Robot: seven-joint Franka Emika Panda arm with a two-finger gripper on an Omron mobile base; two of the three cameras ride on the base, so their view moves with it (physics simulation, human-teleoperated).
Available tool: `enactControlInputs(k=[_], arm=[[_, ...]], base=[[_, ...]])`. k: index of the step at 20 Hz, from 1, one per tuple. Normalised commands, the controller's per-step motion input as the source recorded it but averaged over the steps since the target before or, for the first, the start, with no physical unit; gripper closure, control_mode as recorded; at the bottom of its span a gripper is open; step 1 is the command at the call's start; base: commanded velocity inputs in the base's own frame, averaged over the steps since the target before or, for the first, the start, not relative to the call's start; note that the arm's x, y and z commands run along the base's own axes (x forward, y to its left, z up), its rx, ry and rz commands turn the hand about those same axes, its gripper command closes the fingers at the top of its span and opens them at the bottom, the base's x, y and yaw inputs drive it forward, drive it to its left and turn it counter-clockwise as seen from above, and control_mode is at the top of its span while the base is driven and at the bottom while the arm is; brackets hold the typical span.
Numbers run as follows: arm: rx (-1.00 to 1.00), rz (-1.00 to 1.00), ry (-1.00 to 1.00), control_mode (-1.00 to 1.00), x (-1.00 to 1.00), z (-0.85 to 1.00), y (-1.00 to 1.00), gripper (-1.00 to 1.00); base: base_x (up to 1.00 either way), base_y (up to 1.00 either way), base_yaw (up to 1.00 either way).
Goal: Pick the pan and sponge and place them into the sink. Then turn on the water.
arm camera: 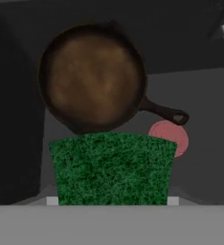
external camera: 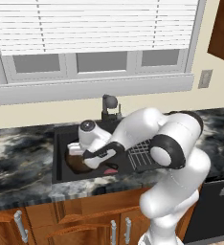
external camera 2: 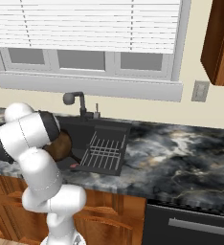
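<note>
The big black sink sits in the marbled counter, with a grey wire rack on its right side. The round brown pan lies on the sink floor, next to a pink object. Above the pan, the gripper pinches the green sponge between its fingers, holding it over the sink.
</note>
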Motion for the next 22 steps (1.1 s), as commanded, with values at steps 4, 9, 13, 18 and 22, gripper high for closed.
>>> enactControlInputs(k=[4, 9, 13, 18, 22], arm=[[0.00, 0.00, 0.00, -1.00, 0.54, -0.02, -0.25, 1.00], [-0.01, 0.00, 0.00, -1.00, 0.54, -0.12, -0.07, 1.00], [-0.08, 0.01, 0.02, -1.00, 0.45, -0.41, 0.00, 1.00], [-0.14, 0.02, 0.02, -1.00, 0.38, -0.57, 0.01, 1.00], [-0.19, 0.02, 0.01, -1.00, 0.34, -0.64, 0.01, 1.00]], base=[[0.00, 0.00, 0.00], [0.00, 0.00, 0.00], [0.00, 0.00, 0.00], [0.00, 0.00, 0.00], [0.00, 0.00, 0.00]])
